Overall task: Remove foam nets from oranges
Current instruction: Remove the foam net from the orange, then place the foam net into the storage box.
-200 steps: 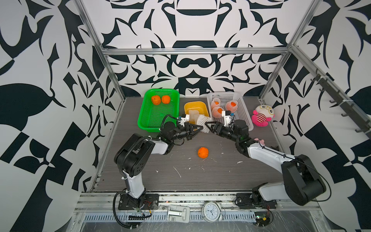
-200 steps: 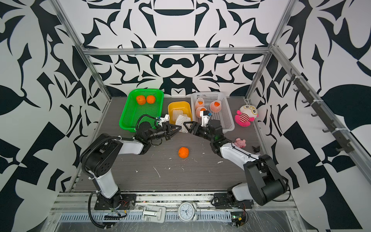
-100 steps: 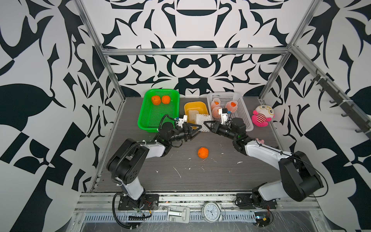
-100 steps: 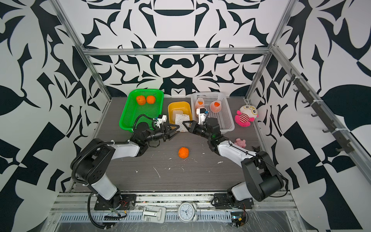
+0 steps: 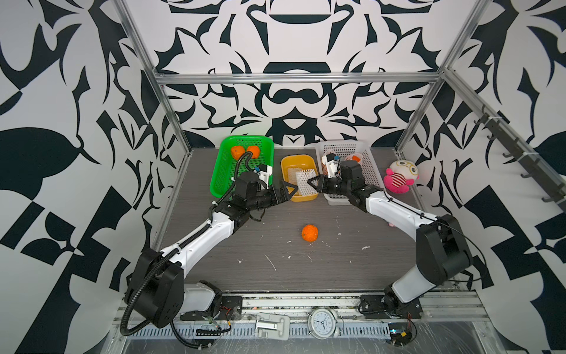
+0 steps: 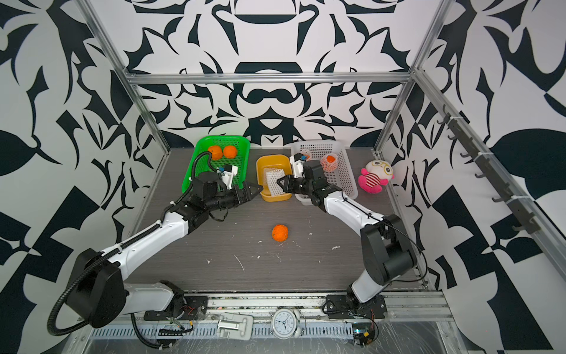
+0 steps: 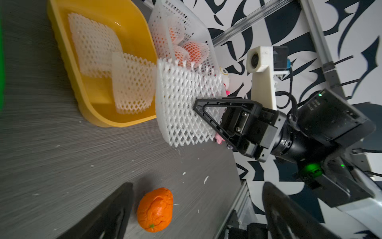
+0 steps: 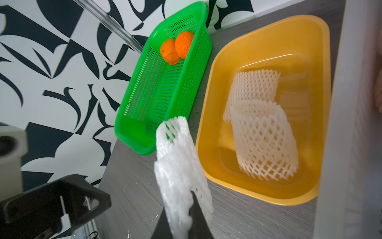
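My right gripper [image 5: 313,183] [image 8: 182,207] is shut on one edge of a white foam net [image 5: 303,184] [image 7: 182,103] [image 8: 177,165], which hangs flat over the front rim of the yellow bin [image 5: 298,158]. My left gripper [image 5: 290,190] [image 7: 197,186] stands open and empty just left of that net, not touching it. A bare orange [image 5: 310,233] [image 7: 155,209] lies on the table in front of both. Two more foam nets [image 8: 262,140] lie in the yellow bin. Two bare oranges [image 5: 245,151] sit in the green basket [image 5: 220,174]. Netted oranges [image 6: 330,161] [image 7: 194,51] sit in the white basket [image 5: 369,167].
A pink and white plush toy [image 5: 399,179] lies at the back right by the wall. White foam crumbs [image 5: 271,262] are scattered on the grey table. A small clock [image 5: 321,323] stands on the front rail. Frame posts bound the back corners.
The left gripper opened and let go of the foam net while the right gripper shut on it. The net now hangs from the right gripper alone, over the yellow bin's front rim.
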Motion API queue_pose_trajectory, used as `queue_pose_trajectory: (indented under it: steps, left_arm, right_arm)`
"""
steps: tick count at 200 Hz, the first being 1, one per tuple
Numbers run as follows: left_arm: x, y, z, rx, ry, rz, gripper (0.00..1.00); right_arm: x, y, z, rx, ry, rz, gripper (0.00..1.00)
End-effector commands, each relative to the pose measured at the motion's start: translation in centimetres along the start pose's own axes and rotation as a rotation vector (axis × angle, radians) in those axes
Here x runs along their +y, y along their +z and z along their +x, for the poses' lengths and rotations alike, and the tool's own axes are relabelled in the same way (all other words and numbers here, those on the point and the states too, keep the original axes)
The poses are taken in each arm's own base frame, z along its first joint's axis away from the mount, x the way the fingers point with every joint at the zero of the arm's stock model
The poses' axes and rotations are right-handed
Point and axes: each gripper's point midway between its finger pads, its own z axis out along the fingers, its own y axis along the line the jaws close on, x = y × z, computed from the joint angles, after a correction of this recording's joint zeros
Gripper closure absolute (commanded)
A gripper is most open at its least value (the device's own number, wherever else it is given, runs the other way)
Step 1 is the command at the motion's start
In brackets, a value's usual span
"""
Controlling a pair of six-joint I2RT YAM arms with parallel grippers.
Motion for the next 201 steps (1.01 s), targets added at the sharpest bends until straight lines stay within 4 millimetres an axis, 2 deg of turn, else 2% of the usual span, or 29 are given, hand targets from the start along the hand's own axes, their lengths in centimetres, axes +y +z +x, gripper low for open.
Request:
queue_pose_trajectory:
  steps: [1,30,77,110,144,201]
  left_arm:
    - [3.2,-0.9,0.8,0.048,0.095,-0.188,0.01]
    - [3.7,-1.2,0.5,0.046,0.135,-0.234,0.01]
    - [4.2,-0.8,0.8,0.064,0.144,-0.246,0.01]
    - [4.3,-0.5,1.0,0.075,0.145,-0.24,0.01]
    - [4.4,0.0,1.6,0.098,0.123,-0.215,0.01]
    - [4.5,0.1,1.9,0.088,0.113,-0.198,0.01]
  right_arm:
    - [0.3,1.5,-1.0,0.023,-0.031,0.018,0.86]
    - [0.1,4.4,-0.9,0.053,-0.023,0.054,0.85]
    - [-2.6,7.1,0.2,0.071,-0.036,0.195,0.84]
    - [-4.1,7.5,0.5,0.05,-0.06,0.294,0.83]
    - [-3.9,7.8,-0.8,0.013,-0.08,0.312,0.84]
    - [-3.9,9.5,-0.9,0.003,-0.091,0.321,0.82]
